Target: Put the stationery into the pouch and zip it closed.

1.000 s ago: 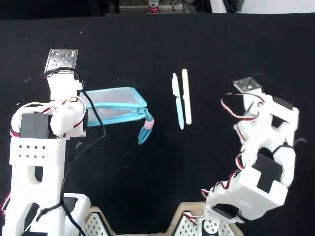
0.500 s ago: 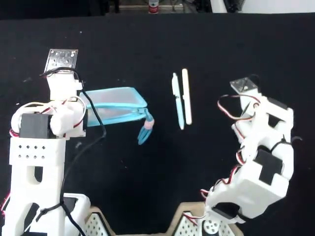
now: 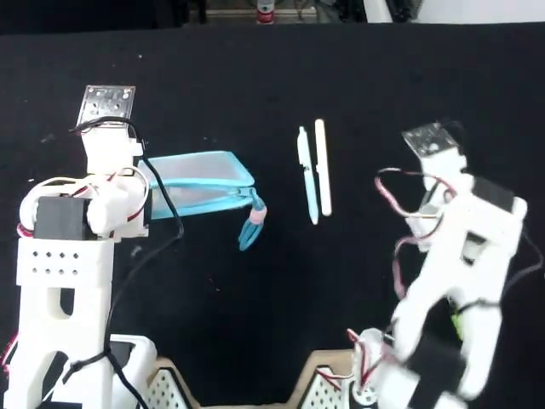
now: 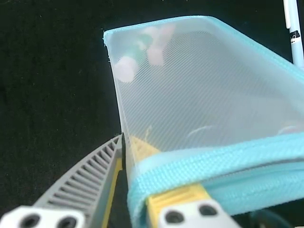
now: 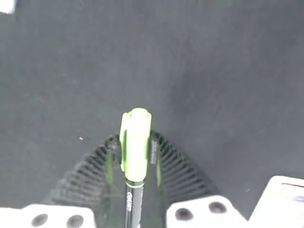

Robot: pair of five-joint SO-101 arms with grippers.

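A light-blue mesh pouch (image 3: 200, 181) lies left of centre, its blue and pink zipper tassel (image 3: 252, 223) trailing toward the front. My left gripper (image 4: 124, 142) is shut on the pouch's (image 4: 204, 95) edge, the grey finger outside and the yellow one inside the mesh. Pale items (image 4: 142, 47) show through the mesh at the far end. A blue-white pen (image 3: 306, 175) and a white pen (image 3: 323, 167) lie side by side in the middle. My right gripper (image 5: 134, 137) is shut on a black pen with a green cap (image 5: 135, 142), above the bare black cloth.
The black cloth (image 3: 341, 77) covers the whole table. The left arm's white body (image 3: 64, 264) stands at the front left, with a black cable (image 3: 166, 204) crossing the pouch. The right arm (image 3: 460, 247) rises at the front right.
The right arm has lifted and swung over the front right. The left arm, the pouch and the two pens have not moved.
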